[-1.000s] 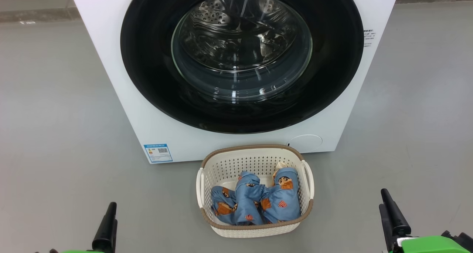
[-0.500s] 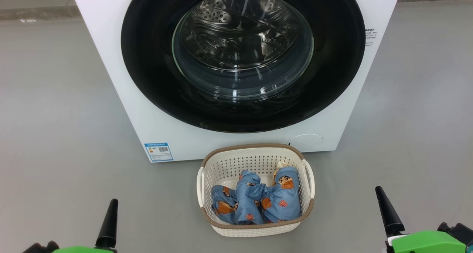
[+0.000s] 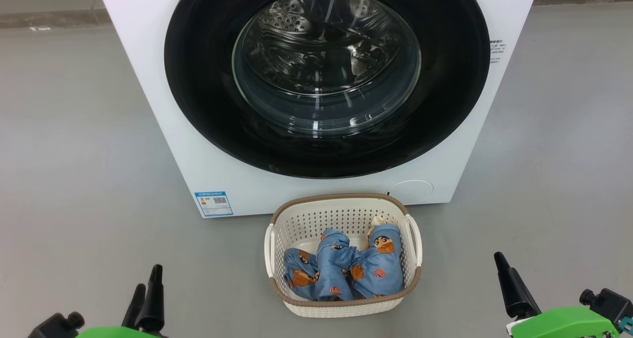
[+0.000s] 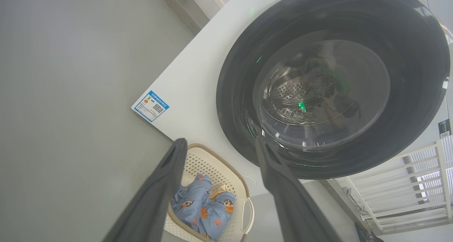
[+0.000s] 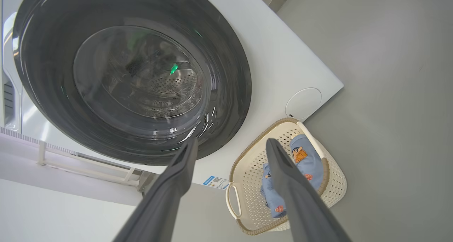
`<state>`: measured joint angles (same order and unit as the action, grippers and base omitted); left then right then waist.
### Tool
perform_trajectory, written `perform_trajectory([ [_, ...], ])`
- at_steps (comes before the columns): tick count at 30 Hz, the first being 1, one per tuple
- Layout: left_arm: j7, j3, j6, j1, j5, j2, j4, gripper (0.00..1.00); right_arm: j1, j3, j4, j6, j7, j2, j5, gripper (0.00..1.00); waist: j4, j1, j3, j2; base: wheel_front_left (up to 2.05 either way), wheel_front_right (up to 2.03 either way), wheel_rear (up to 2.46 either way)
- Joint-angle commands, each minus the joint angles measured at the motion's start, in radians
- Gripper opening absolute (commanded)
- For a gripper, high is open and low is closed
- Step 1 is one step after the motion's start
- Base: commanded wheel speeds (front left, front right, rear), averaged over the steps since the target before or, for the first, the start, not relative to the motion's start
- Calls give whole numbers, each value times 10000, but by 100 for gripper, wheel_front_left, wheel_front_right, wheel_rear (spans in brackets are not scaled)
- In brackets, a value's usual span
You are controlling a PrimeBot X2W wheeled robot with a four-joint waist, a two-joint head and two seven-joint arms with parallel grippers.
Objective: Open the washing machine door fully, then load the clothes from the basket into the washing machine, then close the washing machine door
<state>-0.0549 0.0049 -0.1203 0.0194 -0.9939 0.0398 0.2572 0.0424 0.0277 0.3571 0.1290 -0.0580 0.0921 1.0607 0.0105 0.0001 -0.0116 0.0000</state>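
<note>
The washing machine (image 3: pixel 148 105) stands white and boxy in front of me, and the washing machine door (image 3: pixel 198 81), black-rimmed with a glass bowl, lies shut against it. On the floor just before it sits the basket (image 3: pixel 341 200) holding the blue printed clothes (image 3: pixel 346 271). My left gripper (image 3: pixel 147 288) is low at the left and my right gripper (image 3: pixel 504 274) low at the right, both well apart from the basket. In the wrist views the left gripper (image 4: pixel 220 141) and the right gripper (image 5: pixel 231 142) stand open and hold nothing, facing the door (image 4: pixel 240 58) (image 5: pixel 226 75).
Grey floor (image 3: pixel 74 180) spreads on both sides of the machine. A blue label (image 3: pixel 213 203) and a round flap (image 3: pixel 409 190) sit low on its front. A white slatted rack (image 4: pixel 407 185) stands beside the machine, and a wall base (image 3: pixel 49 17) runs behind.
The left gripper has risen a little and turned, so both fingers now show. The right gripper has drifted slightly left. Door, basket and clothes are unmoved; the view shifted slightly.
</note>
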Motion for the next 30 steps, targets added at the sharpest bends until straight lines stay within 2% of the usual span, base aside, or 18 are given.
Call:
perform_trajectory([
  [1, -139, 126, -58, 297, 304, 197, -306, 100, 413, -169, -192, 8, -138, 163, -277, 100, 2, -1, 9, 0, 0, 0, 0],
  [15, -556, -5, -68, 234, 2689, 214, -286, 100, 423, -402, -12, 10, -549, 348, -2374, 100, 52, -1, 57, 0, 0, 0, 0],
  [30, -1001, -99, -78, 237, 4565, 245, -418, 100, 508, -623, 113, 12, -987, 475, -4040, 100, 92, -1, 36, 0, 0, 0, 0],
])
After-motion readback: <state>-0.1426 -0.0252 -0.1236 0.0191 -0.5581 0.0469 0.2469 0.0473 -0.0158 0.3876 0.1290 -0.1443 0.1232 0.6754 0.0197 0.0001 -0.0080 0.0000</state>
